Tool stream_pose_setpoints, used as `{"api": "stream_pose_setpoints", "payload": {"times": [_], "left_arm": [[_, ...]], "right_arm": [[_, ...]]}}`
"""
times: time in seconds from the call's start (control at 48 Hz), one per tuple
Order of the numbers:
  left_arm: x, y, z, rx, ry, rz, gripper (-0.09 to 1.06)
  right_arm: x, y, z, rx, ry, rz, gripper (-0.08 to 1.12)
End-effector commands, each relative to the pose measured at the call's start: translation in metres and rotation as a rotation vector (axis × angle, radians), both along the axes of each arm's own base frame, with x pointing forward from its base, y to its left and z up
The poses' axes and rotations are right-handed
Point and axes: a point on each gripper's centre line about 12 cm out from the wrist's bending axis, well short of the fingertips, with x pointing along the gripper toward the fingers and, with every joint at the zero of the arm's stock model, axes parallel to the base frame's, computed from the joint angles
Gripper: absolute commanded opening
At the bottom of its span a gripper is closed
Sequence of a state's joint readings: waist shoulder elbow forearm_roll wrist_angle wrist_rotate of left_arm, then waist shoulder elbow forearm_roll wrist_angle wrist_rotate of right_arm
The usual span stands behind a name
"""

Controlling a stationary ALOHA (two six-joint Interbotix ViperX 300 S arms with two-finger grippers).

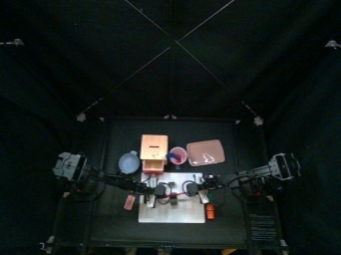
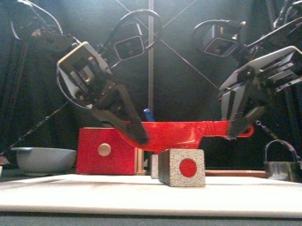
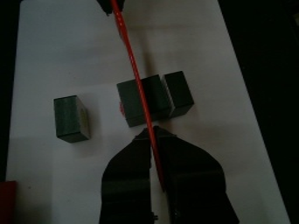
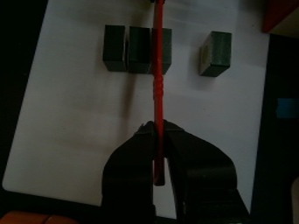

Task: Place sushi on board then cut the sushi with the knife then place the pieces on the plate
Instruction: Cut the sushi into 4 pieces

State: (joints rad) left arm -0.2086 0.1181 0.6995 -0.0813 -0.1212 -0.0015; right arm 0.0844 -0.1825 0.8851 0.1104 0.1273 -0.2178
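A red toy knife [image 2: 183,132] hangs level above the white board [image 1: 173,211], held at both ends. My left gripper [image 2: 132,132] is shut on its left end and my right gripper [image 2: 242,132] on its right end. In the left wrist view the knife [image 3: 135,74] runs from my left gripper [image 3: 158,140] across the dark green sushi blocks [image 3: 177,90], with one block [image 3: 73,118] lying apart. The right wrist view shows my right gripper [image 4: 158,131] on the knife [image 4: 156,61], joined blocks [image 4: 128,48] and a lone block [image 4: 214,51]. From the front, a sushi piece [image 2: 183,168] shows its white end.
The wooden box [image 1: 154,151] with its red drawer front [image 2: 106,150] stands behind the board. The pink tray [image 1: 206,152] lies at the back right and the blue-grey bowl [image 1: 130,161] at the back left. A metal cutter [image 2: 281,163] sits at the right. A red cup [image 1: 131,202] lies behind the board, between the box and the tray.
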Motion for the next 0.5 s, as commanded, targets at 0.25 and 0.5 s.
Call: {"api": "stream_pose_setpoints", "payload": {"times": [0.25, 0.5], "left_arm": [[0.0069, -0.0046, 0.018, -0.004, -0.056, -0.015, 0.36], [0.0087, -0.0063, 0.021, -0.006, -0.065, -0.018, 0.36]], "right_arm": [[0.0032, -0.0018, 0.012, 0.021, -0.04, -0.022, 0.42], [0.0013, -0.0013, 0.0105, 0.022, -0.026, -0.02, 0.42]]}}
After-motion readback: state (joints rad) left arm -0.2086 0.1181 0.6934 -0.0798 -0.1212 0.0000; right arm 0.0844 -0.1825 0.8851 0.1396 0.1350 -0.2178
